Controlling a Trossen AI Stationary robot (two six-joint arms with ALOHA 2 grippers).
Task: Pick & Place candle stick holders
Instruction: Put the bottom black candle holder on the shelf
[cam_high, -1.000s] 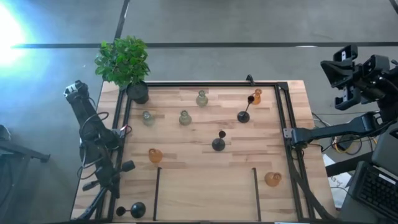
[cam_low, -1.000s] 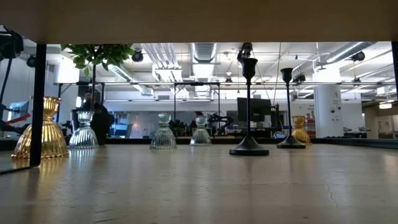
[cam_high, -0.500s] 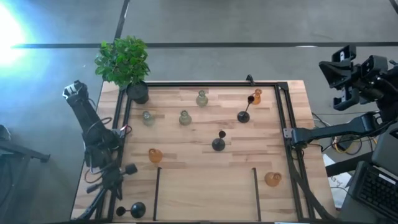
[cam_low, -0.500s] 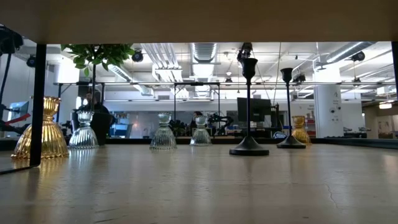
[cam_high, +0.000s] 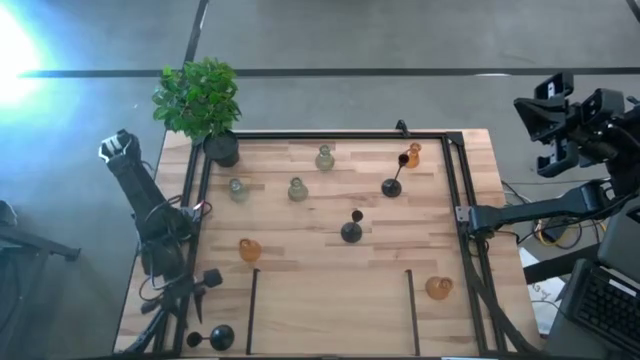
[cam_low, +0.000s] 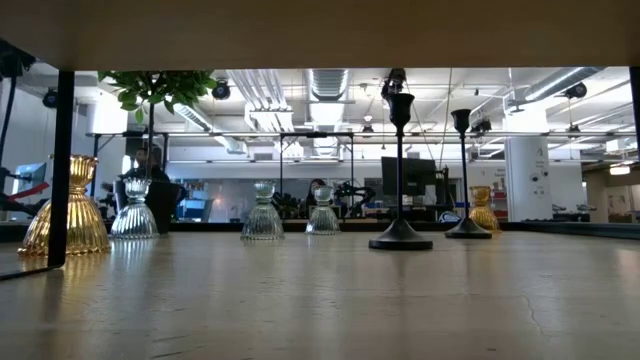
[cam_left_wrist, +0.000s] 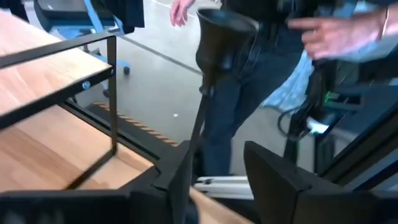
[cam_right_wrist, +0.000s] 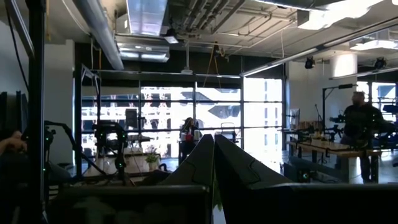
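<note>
1. The black candle stick holder (cam_left_wrist: 217, 37) stands right in front of the left gripper (cam_left_wrist: 217, 168). Its thin stem rises close against one finger, and I cannot tell whether they touch.
2. The left gripper's fingers are apart and not clamped on the stem, so this holder is not yet held, but at the point of being grasped. From above it (cam_high: 220, 337) stands on the tabletop (cam_high: 330, 270) at the corner just beyond the left gripper (cam_high: 207, 282).
3. An amber holder (cam_high: 249, 250) stands near the gripper, to its inner side.
4. Farther off stand three pale holders (cam_high: 297, 188) and two black holders (cam_high: 351, 232). An amber holder in the far corner (cam_high: 413, 153) and another by the opposite edge (cam_high: 438, 288) are well apart from the gripper.
5. No goal spot is clearly marked. Judged from the spread, one holder at most is placed and eight are left.
6. The right gripper (cam_right_wrist: 214, 140) waits off to the side with its fingers together, holding nothing.
</note>
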